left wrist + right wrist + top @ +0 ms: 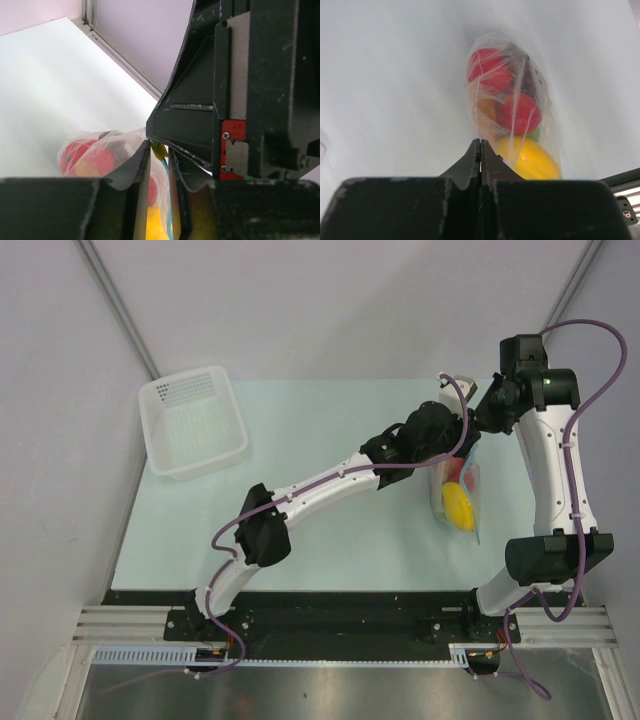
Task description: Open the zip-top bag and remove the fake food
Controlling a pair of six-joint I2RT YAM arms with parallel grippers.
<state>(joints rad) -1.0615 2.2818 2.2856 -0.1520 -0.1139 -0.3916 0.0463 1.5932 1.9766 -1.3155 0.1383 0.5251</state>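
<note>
The zip-top bag (463, 502) hangs from my grippers over the right of the table, its mouth up. The fake food is inside it: a yellow piece (527, 157), red fruits (520, 112), an orange piece (487, 107), a bit of green (535, 135) and dark grapes (530, 82). My right gripper (480, 142) is shut on the bag's film at its mouth; it also shows from above (480, 430). My left gripper (161, 150) is nearly closed on the mouth beside it, with film and the teal zip strip (168, 200) between its fingers. From above, the left gripper (447, 452) hides the mouth.
A white perforated basket (195, 420) stands at the far left of the table. The right gripper's black body (240, 90) sits right against my left fingers. The table's far edge and the wall are close behind both grippers.
</note>
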